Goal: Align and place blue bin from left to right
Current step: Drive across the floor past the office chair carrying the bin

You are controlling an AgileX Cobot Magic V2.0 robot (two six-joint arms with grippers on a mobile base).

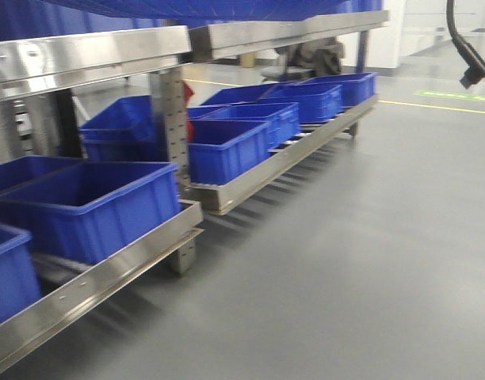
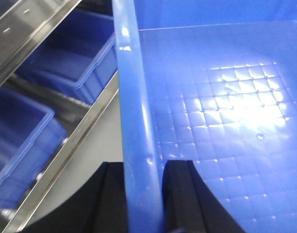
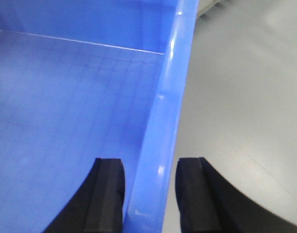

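Blue crates line the steel rack, apparently in two rows

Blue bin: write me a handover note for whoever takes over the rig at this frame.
Left gripper: fingers clamp a wall of the blue bin.
Right gripper: fingers straddle its rim, apparently gripping.
The bin is held in the air beside the rack, not yet set down.
The rack's lower level holds a row of other blue crates.
Remaining: place the bin on the rack, aligned with them.
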